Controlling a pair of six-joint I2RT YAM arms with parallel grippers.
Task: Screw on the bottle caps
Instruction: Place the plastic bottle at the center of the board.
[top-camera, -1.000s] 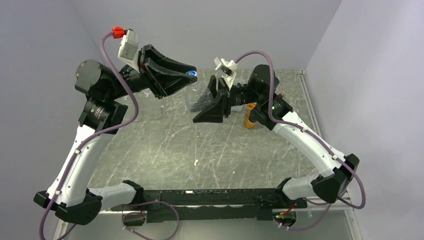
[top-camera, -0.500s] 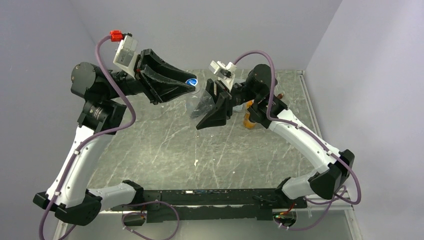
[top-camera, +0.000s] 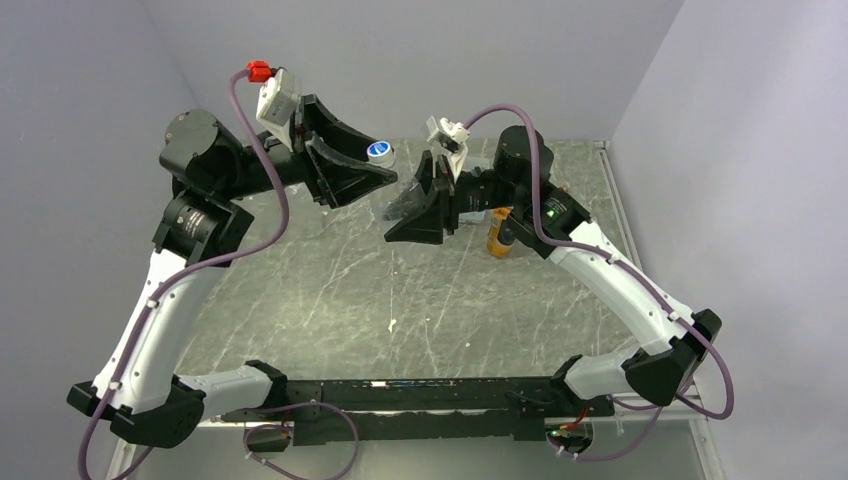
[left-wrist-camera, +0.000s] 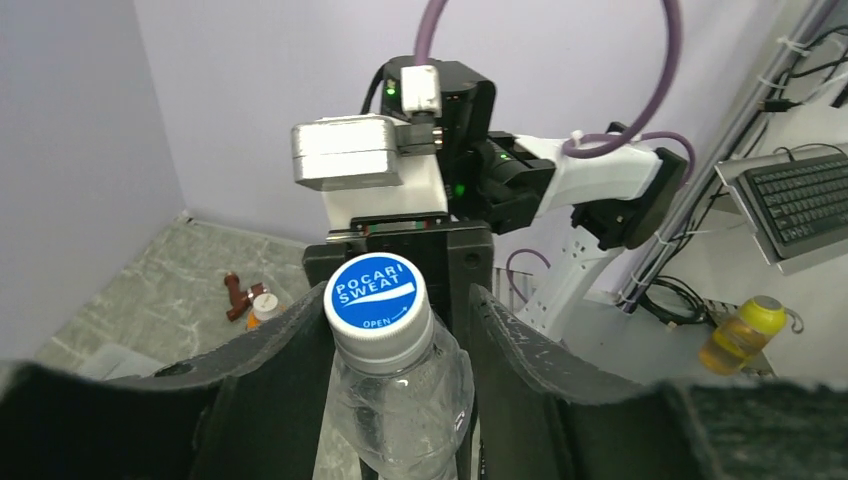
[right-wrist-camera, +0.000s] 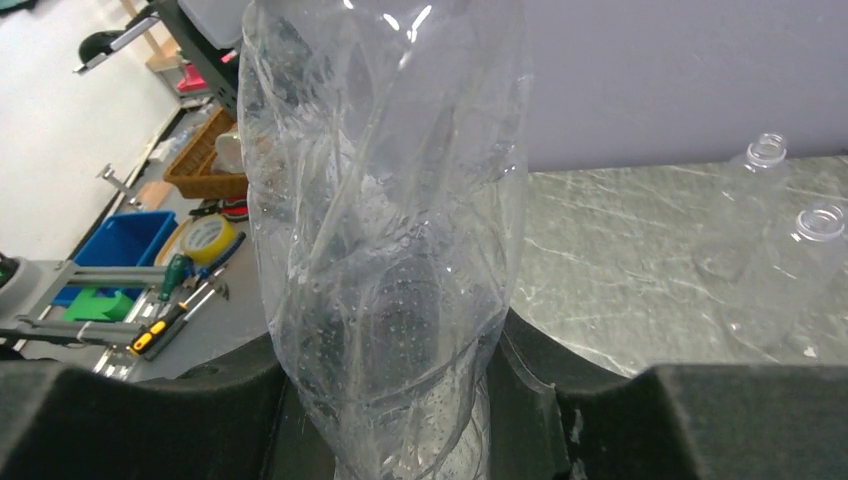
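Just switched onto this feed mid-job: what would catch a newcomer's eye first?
The crumpled clear bottle held up mid-air in the right gripper, topped by a blue cap reading Pocari Sweat. The left gripper straddles that cap, jaws parted. An orange bottle sits on the table, back right.

We've got a grey marbled tabletop (top-camera: 330, 290); an orange bottle (top-camera: 497, 240) stands on it, also two clear open-necked bottles (right-wrist-camera: 800, 275) side by side.
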